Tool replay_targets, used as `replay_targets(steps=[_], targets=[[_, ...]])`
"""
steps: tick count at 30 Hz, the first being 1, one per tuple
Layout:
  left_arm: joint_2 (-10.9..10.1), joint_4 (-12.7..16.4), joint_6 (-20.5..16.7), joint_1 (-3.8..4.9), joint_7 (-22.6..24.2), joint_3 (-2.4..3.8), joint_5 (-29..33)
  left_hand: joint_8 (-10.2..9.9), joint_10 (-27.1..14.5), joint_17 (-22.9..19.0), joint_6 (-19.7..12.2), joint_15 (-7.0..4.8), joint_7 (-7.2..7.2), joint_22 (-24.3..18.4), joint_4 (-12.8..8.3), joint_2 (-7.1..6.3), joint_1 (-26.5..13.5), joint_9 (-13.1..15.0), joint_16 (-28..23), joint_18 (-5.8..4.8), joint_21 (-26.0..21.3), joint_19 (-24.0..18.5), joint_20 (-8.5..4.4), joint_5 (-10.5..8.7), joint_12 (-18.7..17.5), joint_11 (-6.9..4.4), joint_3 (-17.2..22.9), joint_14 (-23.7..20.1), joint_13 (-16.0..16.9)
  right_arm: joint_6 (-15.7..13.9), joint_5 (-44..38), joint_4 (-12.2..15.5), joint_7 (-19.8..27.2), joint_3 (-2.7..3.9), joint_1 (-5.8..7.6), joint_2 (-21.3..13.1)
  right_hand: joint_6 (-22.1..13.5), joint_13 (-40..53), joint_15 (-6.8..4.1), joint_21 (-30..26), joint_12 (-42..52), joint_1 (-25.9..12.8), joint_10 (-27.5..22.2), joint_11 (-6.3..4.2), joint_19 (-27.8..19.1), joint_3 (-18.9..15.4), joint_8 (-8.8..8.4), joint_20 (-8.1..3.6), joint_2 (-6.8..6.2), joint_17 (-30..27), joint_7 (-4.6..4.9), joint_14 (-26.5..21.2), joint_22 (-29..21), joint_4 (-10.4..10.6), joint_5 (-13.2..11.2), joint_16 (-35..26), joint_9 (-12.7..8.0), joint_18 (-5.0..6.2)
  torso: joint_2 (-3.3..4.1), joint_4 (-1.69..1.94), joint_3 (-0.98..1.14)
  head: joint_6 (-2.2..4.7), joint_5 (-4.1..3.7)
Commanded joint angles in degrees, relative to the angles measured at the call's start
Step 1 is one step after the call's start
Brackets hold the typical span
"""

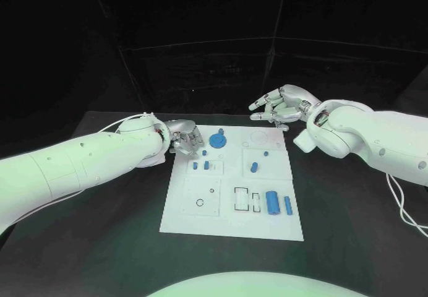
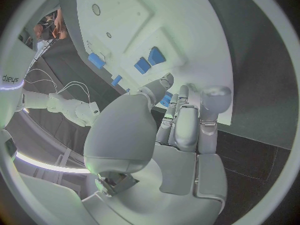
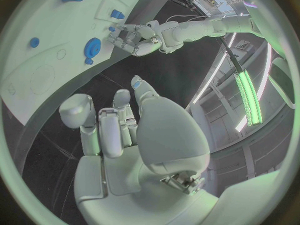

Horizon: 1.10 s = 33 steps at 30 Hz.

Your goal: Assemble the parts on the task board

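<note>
The left hand (image 1: 185,141) sits at the far-left corner of the white task board (image 1: 201,226) in the head view, fingers curled down over its edge beside a few small blue parts (image 1: 206,165); whether it pinches one I cannot tell. The right hand (image 1: 284,106) hovers above the tabletop (image 1: 107,247) past the board's far right corner, fingers loosely spread, holding nothing. A blue round knob-like part (image 1: 219,142) stands near the far edge, a short blue peg (image 1: 254,166) lies mid-board, and two blue cylinders (image 1: 278,203) lie side by side toward the near right.

In the left wrist view, that hand's fingers (image 2: 187,125) bend together toward the board's edge, a scrap of blue peeping between them; the hold remains unclear.

In the right wrist view, the right hand's fingers (image 3: 109,130) stand apart and empty.

The parts look like small, stiff, light plastic, probably smooth and liable to roll or slip. The cylinders are best pinched across the middle of their length, and the knob by its rim.
</note>
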Motion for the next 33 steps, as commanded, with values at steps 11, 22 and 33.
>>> replay_targets(steps=[11, 22, 33], targets=[[-6.12, 3.59, -11.34, 0.03, 9.50, 0.06, 20.96, 4.34, 3.26, 0.17, 8.31, 0.50, 1.99, -1.55, -0.07, 1.45, 0.42, 1.50, 0.38, -0.07, -2.04, -0.62, 0.66, -0.22, 1.62, 0.18, 1.85, 0.23, 0.56, -1.23, -28.13, 0.54, -7.56, -0.03, 0.00, -2.66, 7.68, -25.92, -0.88, -1.11, -29.69, 3.48, -4.84, -0.32, 0.10, 8.89, 0.93, -0.46, -1.58, -10.08, -1.05, 0.86, -1.12, -2.36, -0.77, -7.42, -0.19, 0.75, 0.02, -0.22, 0.03, 1.38, -3.04], [-11.69, 10.79, -12.60, -0.28, 26.78, 0.01, 59.66, 4.32, 3.05, -17.46, 9.14, 1.05, 2.43, -14.08, 0.31, 2.08, -0.17, 0.64, -9.22, 2.48, -17.08, -9.11, 1.35, -0.19, 2.71, 0.57, 1.86, -7.58, 0.53, 2.20, -48.18, 2.61, -15.66, -0.19, -1.63, -2.94, 9.93, -34.34, -0.21, -1.91, -39.71, 1.00, -2.98, 0.27, 0.09, 12.19, -0.91, 0.13, -5.26, -11.83, -1.32, 0.96, -2.16, -1.52, -3.16, -9.01, -0.28, 0.81, 0.03, 0.09, -0.14, 2.38, -5.78], [-13.81, 15.05, -11.75, -0.58, 30.73, -0.03, 69.32, 4.55, 3.83, -21.21, 9.61, 0.92, 2.25, -14.63, 0.37, 2.42, -0.26, 0.52, -11.36, 2.52, -18.21, -10.19, 1.31, -0.18, 4.19, 0.30, 1.09, -9.70, 0.91, 3.91, -53.14, 4.25, -17.38, -0.28, -3.55, -2.94, 8.41, -37.47, 0.50, -2.74, -42.16, 0.57, -4.31, 1.14, -0.21, 12.88, -3.56, 0.73, -7.23, -12.49, -0.62, 1.02, -3.37, -1.26, -3.27, -9.62, -0.36, 0.96, 0.09, 0.03, -0.08, 2.76, -6.02]])
